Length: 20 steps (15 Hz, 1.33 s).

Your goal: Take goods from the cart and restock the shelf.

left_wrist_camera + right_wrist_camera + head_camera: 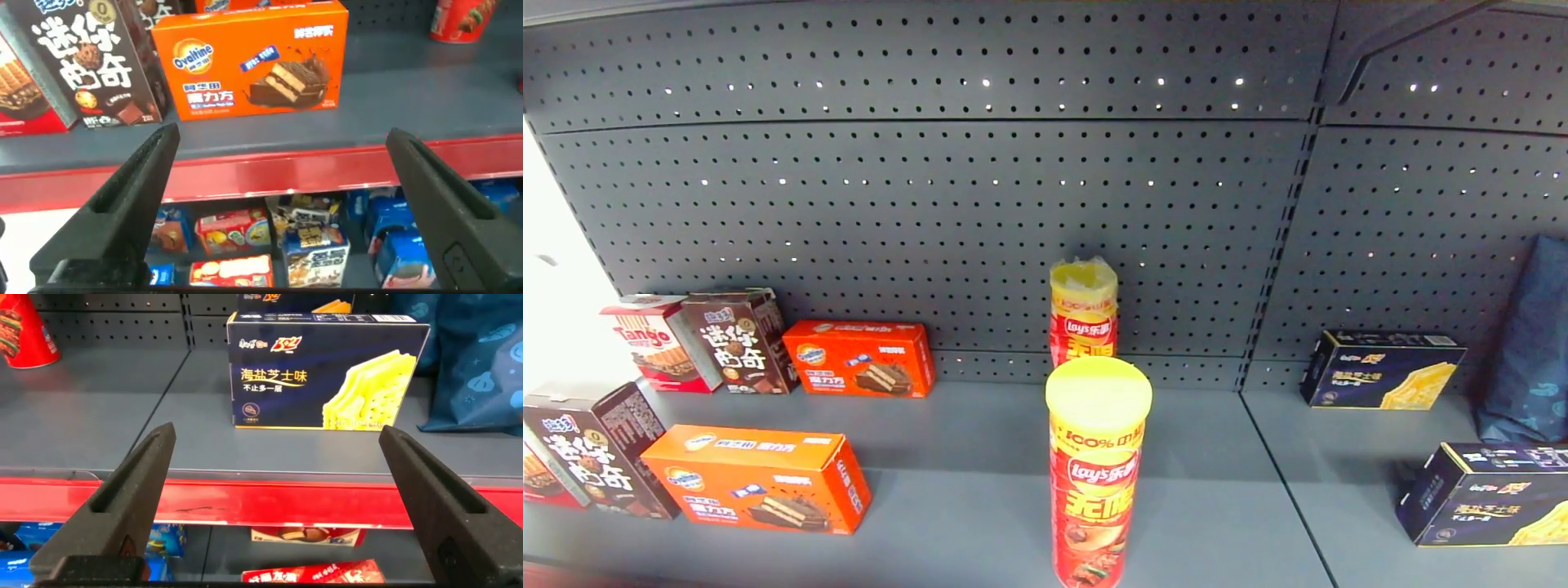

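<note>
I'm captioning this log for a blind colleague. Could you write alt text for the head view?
Two upright chip cans stand mid-shelf, the front can before the rear can, on a grey shelf backed by pegboard. Orange boxes and brown boxes sit left; blue boxes and a blue bag right.

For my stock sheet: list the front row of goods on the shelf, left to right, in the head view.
Brown cookie box, orange wafer box, red chip can, dark blue cracker box.
</note>
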Tool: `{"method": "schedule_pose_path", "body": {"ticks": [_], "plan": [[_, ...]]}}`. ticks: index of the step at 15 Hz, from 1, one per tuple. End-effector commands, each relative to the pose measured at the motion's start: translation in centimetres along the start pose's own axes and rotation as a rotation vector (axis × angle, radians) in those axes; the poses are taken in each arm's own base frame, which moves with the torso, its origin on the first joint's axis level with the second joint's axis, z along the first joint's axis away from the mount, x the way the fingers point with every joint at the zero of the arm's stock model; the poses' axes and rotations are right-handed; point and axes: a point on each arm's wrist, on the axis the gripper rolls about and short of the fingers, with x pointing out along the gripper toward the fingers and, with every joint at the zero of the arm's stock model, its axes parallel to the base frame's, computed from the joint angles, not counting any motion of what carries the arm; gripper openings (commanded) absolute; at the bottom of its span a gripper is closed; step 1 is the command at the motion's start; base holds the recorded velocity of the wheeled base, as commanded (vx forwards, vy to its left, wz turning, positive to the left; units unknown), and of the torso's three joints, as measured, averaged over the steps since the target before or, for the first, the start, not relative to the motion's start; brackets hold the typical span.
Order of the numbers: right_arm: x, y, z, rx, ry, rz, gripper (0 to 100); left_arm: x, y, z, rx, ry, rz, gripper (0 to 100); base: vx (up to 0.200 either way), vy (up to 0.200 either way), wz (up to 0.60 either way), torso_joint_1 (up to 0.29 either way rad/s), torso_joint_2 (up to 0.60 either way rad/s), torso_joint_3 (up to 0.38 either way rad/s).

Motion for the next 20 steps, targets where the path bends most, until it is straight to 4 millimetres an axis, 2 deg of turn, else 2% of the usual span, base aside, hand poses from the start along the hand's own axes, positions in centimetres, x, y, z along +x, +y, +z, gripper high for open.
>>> {"method": "schedule_pose_path", "body": {"ticks": [1, 4, 15, 18, 20], "plan": [[0.00, 0.00, 0.00, 0.000, 0.000, 0.001, 100, -0.16, -0.01, -0.04, 0.001, -0.024, 0.010, 100, 0.000, 0.000, 0.00, 0.000, 0.00, 0.000], [0.00, 0.00, 0.00, 0.000, 0.000, 0.001, 100, -0.16, 0.15, -0.07, -0.026, -0.021, 0.083, 100, 0.000, 0.000, 0.00, 0.000, 0.00, 0.000], [0.00, 0.00, 0.00, -0.002, 0.000, -0.001, 100, -0.15, 0.12, -0.06, -0.041, -0.024, 0.071, 100, -0.018, 0.000, 0.00, 0.001, 0.00, 0.000], [0.00, 0.00, 0.00, 0.000, 0.000, 0.001, 100, -0.15, 0.11, -0.06, -0.038, -0.024, 0.066, 100, 0.000, 0.200, 0.00, -0.002, 0.00, 0.001], [0.00, 0.00, 0.00, -0.002, 0.000, 0.001, 100, -0.15, 0.11, -0.06, -0.038, -0.024, 0.066, 100, 0.000, 0.000, 0.00, 0.000, 0.00, 0.000]]}}
